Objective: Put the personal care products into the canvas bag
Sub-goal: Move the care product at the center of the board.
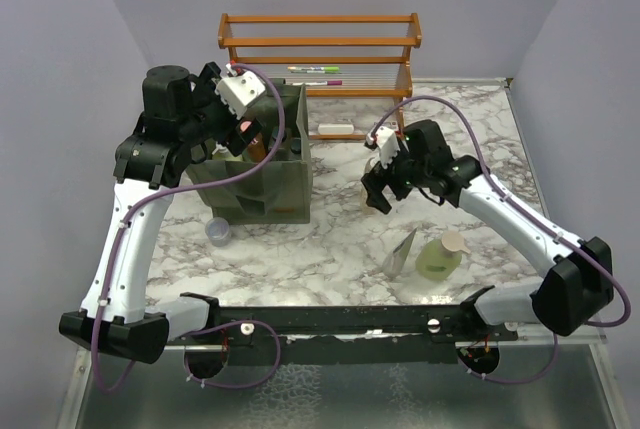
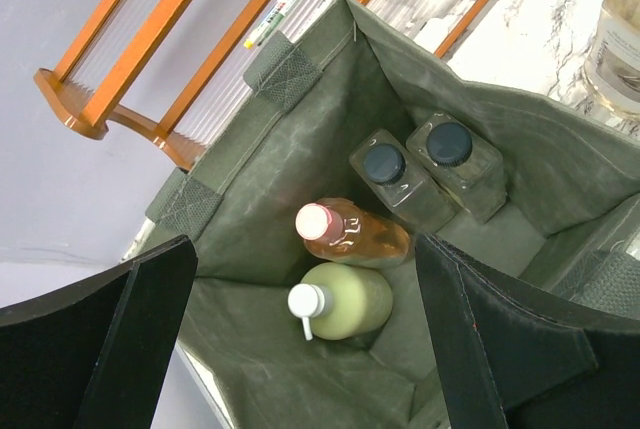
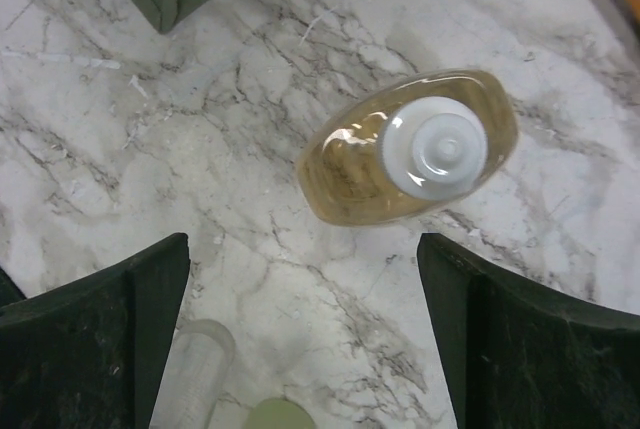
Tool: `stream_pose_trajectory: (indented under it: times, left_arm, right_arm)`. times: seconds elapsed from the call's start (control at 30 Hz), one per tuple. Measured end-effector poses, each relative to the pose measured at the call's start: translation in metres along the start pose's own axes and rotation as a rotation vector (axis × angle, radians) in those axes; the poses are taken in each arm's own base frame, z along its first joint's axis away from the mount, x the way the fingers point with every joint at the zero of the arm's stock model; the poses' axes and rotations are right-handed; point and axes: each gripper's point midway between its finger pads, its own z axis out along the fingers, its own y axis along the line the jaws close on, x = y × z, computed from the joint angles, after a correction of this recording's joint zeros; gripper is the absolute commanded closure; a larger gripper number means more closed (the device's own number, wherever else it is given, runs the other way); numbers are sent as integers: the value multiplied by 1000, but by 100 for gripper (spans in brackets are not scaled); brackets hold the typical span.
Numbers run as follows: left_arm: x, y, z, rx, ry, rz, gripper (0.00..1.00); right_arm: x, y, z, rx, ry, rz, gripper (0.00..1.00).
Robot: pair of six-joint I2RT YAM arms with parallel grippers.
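While the left fingers [image 2: 130, 339] hang wide and empty over the olive-green canvas bag [image 1: 285, 187] at upper left, the right fingers [image 3: 520, 339] spread wide above an upright amber plastic bottle [image 3: 345, 174] on the marble table [image 3: 150, 129], seemingly lining up a grasp.

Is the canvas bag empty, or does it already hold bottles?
Not empty. The left wrist view shows four inside the bag: two clear bottles, an orange bottle and a pale green bottle.
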Motion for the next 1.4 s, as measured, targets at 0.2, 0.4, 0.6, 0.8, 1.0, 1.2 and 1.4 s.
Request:
stream_pose_trajectory:
  times: [0.2,0.4,0.6,0.8,1.0,1.2,1.4]
  left_arm:
    - [0,-2,-1,10,1,0,6]
    - [0,-2,-1,12,-1,6,6]
    - [0,-2,-1,12,-1,9,6]
    - [0,-3,-1,16,-4,9,6]
    - [-1,-3,-1,18,-5,9,6]
    - [-1,-4,0,23,-9,8,6]
    - [-1,-4,-1,24,-10,5,6]
  right_arm:
    - [-14,-18,-16,99,-51,-123,1]
    - [-16,-27,-14,123,-48,-231,1]
    - [-12,-26,-1,79,-24,-291,1]
    - [-27,-30,6,68,-35,-299,1]
    - [-42,-26,2,66,-79,-197,1]
    - [-50,-33,4,124,-97,-80,0]
    - [-40,-48,16,208,-51,1,1]
